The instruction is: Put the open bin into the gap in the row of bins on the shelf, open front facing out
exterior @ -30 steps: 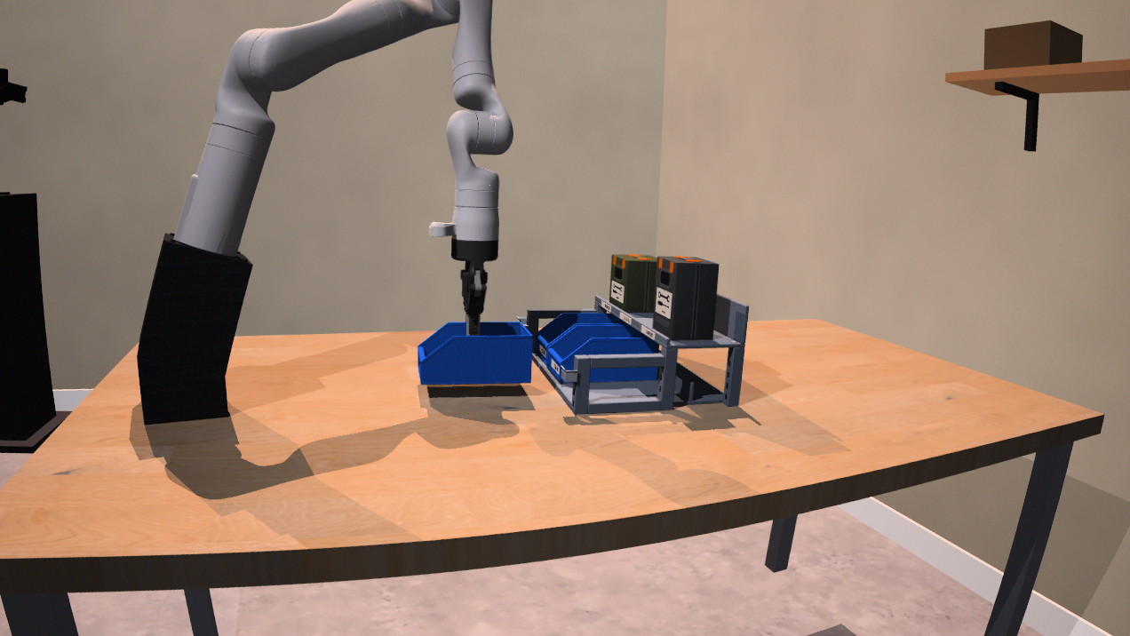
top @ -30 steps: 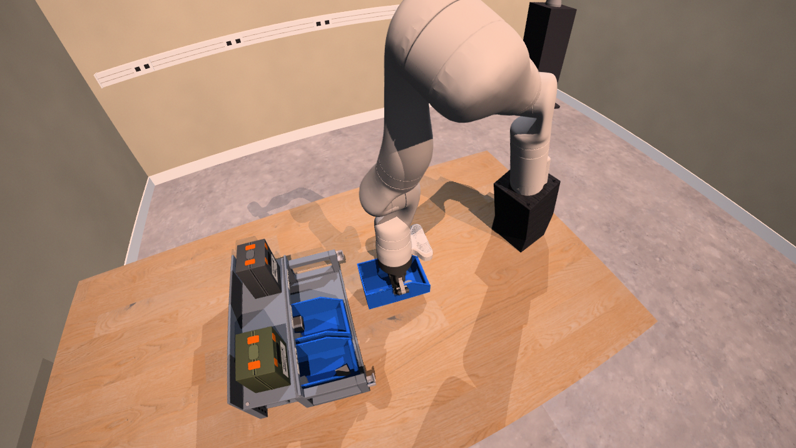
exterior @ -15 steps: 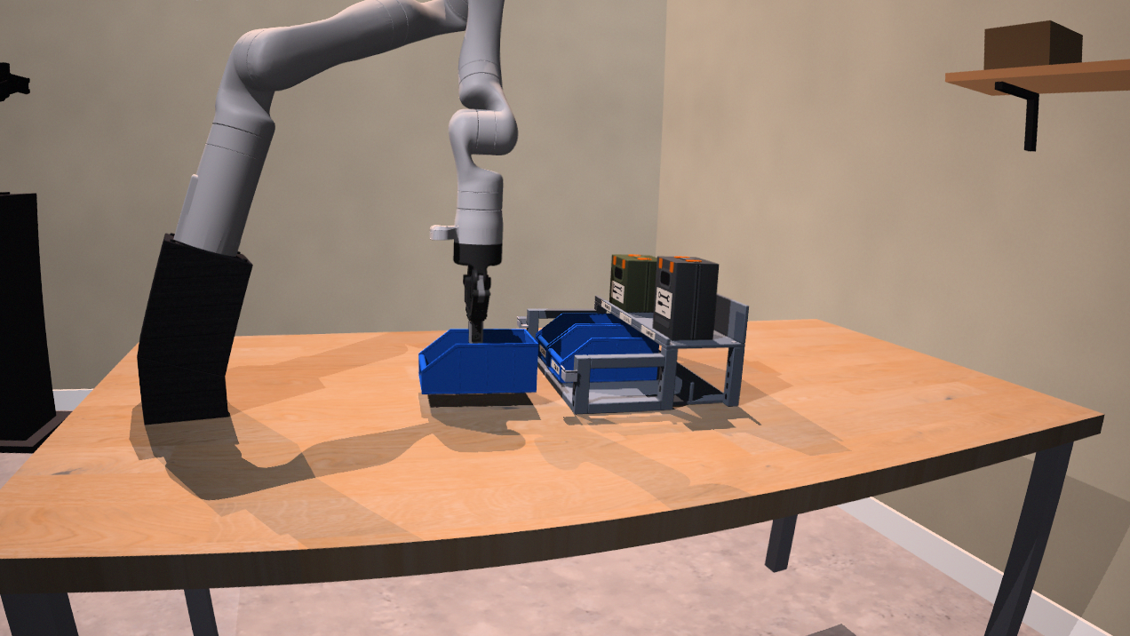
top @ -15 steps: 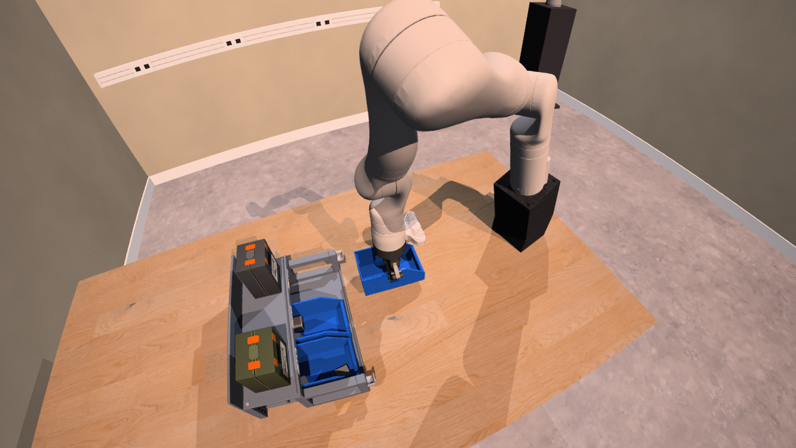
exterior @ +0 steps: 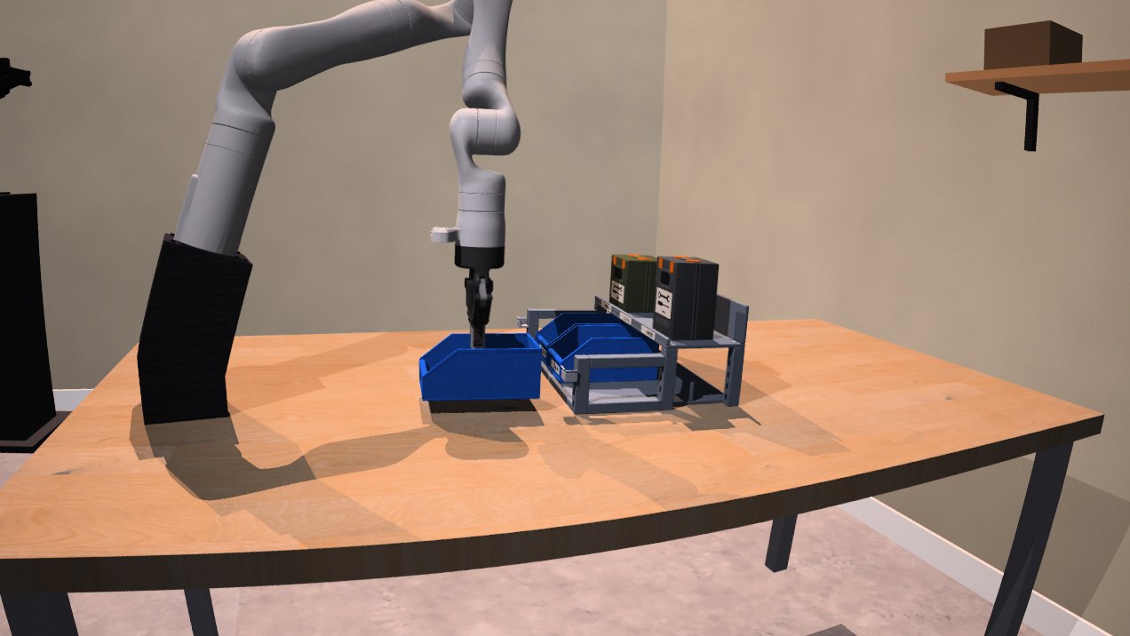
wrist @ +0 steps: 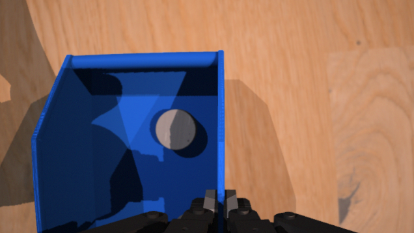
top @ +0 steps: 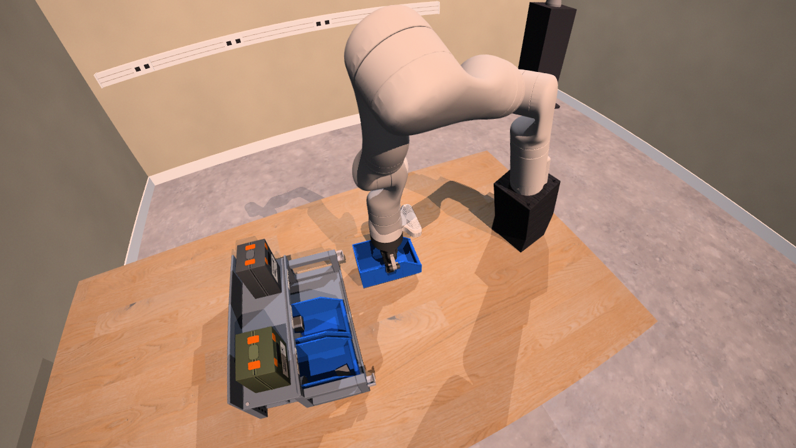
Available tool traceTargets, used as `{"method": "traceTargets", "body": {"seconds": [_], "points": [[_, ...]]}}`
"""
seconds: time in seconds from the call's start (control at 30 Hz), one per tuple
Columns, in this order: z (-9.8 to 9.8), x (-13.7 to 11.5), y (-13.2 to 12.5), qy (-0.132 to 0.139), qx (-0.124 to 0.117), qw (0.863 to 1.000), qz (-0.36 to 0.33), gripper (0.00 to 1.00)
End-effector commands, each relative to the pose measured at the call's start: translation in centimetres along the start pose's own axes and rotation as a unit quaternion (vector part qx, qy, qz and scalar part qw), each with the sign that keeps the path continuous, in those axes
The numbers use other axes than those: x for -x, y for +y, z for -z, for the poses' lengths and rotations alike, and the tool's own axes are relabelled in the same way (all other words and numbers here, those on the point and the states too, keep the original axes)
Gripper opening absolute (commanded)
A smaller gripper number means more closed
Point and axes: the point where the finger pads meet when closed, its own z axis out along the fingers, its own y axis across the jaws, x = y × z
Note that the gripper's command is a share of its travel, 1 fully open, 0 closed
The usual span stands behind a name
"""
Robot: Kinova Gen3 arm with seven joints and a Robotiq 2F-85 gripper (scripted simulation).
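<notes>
The open blue bin (top: 383,264) sits low over the table in front of the shelf (top: 293,328), close to its front rail; I cannot tell whether it touches the table. It also shows in the side view (exterior: 481,367). My gripper (wrist: 220,206) points straight down and is shut on the bin's right side wall (wrist: 221,130). A round grey part (wrist: 176,129) lies on the bin's floor. Two blue bins (top: 318,316) (top: 325,358) fill the shelf's lower level. The gap (top: 311,272) is at the shelf's far end, level with the held bin.
A dark box (top: 256,268) and a green box (top: 258,358) stand on the low board above the bins. The shelf's front rail (exterior: 624,361) runs before the gap. The arm's black base (top: 526,214) stands at the table's back right.
</notes>
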Motion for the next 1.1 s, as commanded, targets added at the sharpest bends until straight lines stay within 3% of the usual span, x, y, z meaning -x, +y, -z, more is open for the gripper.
{"method": "traceTargets", "body": {"seconds": [0.0,1.07], "points": [[0.0,0.1,-0.1,-0.001,0.001,1.0,-0.001,0.1],[0.1,0.1,1.3,-0.001,0.001,1.0,-0.001,0.1]]}}
